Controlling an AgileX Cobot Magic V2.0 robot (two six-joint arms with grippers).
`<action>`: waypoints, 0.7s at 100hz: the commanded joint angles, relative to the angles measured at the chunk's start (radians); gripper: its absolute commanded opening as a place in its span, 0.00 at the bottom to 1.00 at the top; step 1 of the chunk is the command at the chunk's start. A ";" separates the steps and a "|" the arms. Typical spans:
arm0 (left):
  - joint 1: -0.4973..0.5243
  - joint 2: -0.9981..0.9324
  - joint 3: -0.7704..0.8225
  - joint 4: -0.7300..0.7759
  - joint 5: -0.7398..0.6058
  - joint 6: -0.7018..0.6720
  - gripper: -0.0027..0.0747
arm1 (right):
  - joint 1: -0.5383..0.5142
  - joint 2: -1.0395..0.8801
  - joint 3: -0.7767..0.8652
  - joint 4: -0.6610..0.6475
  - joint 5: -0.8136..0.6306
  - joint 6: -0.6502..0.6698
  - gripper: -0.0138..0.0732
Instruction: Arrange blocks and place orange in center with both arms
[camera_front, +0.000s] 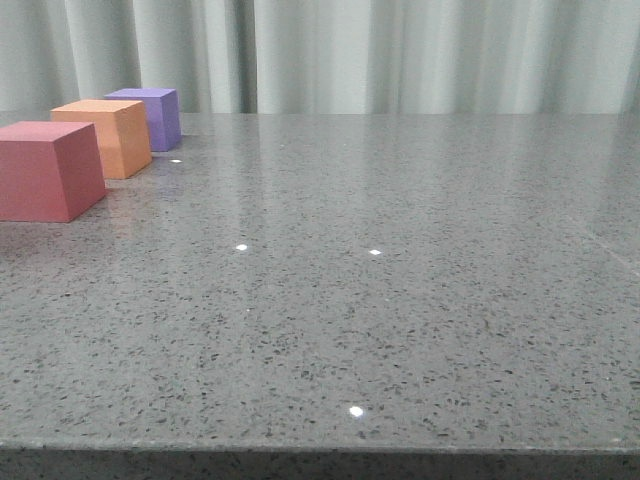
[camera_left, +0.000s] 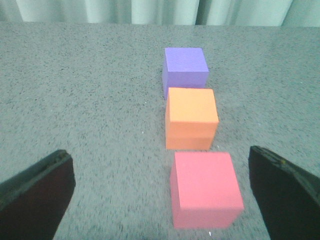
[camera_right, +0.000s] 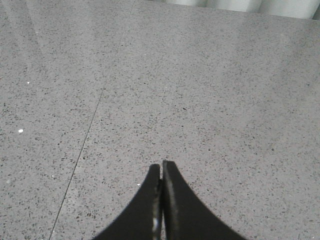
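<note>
A: Already the matte orange cube (camera_left: 192, 117) is seen lined between the purple cube (camera_left: 185, 70) and red-pink cube (camera_left: 205, 187)

B: Left gripper (camera_left: 162, 195) is spread empty, right gripper (camera_right: 161, 200) clenched on nothing; withdrawal should be kept straight, cubes untouched

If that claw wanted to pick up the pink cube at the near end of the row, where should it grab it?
Probably by its two free side faces. The red-pink cube sits at the near end of the row with the orange cube close behind it, so front-to-back leaves little room. The open left gripper is still well above the table, with the cube in view between its fingers, so closing straight down from above looks simplest.
</note>
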 joint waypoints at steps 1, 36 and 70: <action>0.001 -0.122 0.046 -0.015 -0.080 -0.002 0.90 | -0.006 -0.001 -0.024 -0.024 -0.077 -0.002 0.08; 0.001 -0.507 0.223 -0.017 -0.067 -0.002 0.86 | -0.006 -0.001 -0.024 -0.024 -0.077 -0.002 0.08; 0.001 -0.638 0.252 -0.017 -0.070 -0.002 0.12 | -0.006 -0.001 -0.024 -0.024 -0.077 -0.002 0.08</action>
